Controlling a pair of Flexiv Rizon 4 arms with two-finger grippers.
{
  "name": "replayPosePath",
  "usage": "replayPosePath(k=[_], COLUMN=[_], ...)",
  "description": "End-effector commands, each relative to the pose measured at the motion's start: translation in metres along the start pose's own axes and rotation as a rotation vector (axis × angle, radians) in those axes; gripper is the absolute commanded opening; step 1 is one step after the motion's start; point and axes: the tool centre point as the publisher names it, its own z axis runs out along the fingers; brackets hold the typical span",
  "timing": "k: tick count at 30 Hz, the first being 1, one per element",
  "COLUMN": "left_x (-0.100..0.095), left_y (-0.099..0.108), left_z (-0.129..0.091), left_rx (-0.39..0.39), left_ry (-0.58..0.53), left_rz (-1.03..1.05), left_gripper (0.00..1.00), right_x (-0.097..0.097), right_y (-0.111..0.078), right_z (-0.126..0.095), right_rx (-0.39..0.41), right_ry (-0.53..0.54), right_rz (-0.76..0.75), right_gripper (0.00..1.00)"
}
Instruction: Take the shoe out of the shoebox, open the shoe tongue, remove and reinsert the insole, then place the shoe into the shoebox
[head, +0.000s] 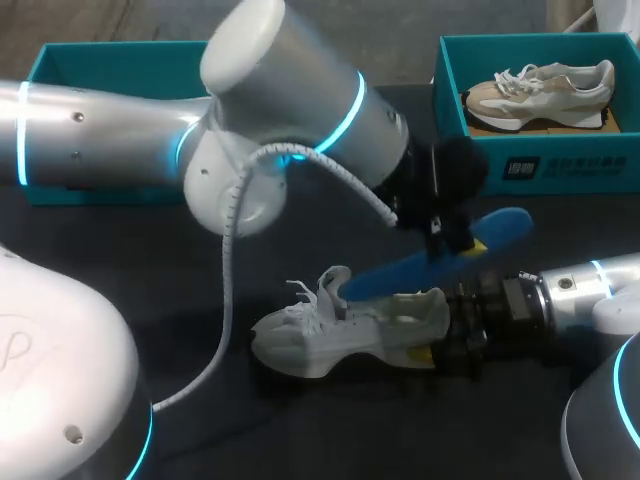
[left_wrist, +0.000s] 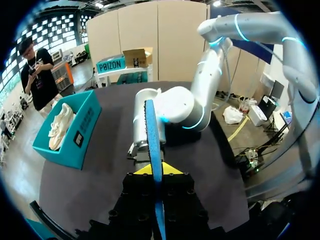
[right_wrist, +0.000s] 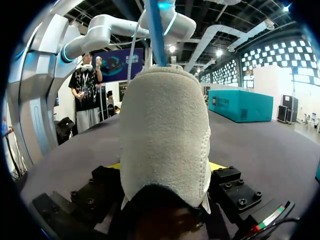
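Pinches the blue insole (left_wrist: 151, 135) edge-on in the left gripper (left_wrist: 153, 170), just above the white shoe (head: 340, 335), heel-clamped in the right gripper (right_wrist: 165, 167). Likely light, floppy: grip near the heel end.

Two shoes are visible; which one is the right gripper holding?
The white shoe on the table, its heel clamped by the right gripper, while the left gripper holds the blue insole. The beige shoe lies in the right-hand teal shoebox, untouched.

Head: overhead, rear, looking down | left wrist: along insole (left_wrist: 150, 140) | right wrist: hard against shoe (right_wrist: 165, 135), seemingly its heel | shared: insole
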Motion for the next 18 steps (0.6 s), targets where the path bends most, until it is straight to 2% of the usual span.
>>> replayPosePath(k=[1,10,18], left_x=[0.006,0.021,0.033], left_y=[-0.005,-0.031,-0.058], left_z=[-0.027,-0.074,-0.109], left_rx=[0.029,0.165,0.235], left_ry=[0.030,0.090,0.079], left_rz=[0.012,0.085,0.103], left_gripper=[0.00,0.00,0.00], right_x=[0.000,0.000,0.000], right_y=[0.001,0.001,0.001], right_z=[0.002,0.002,0.002], right_rx=[0.002,0.002,0.002], right_ry=[-0.001,-0.001,-0.001], right_rz=[0.000,0.000,0.000], right_gripper=[0.00,0.00,0.00])
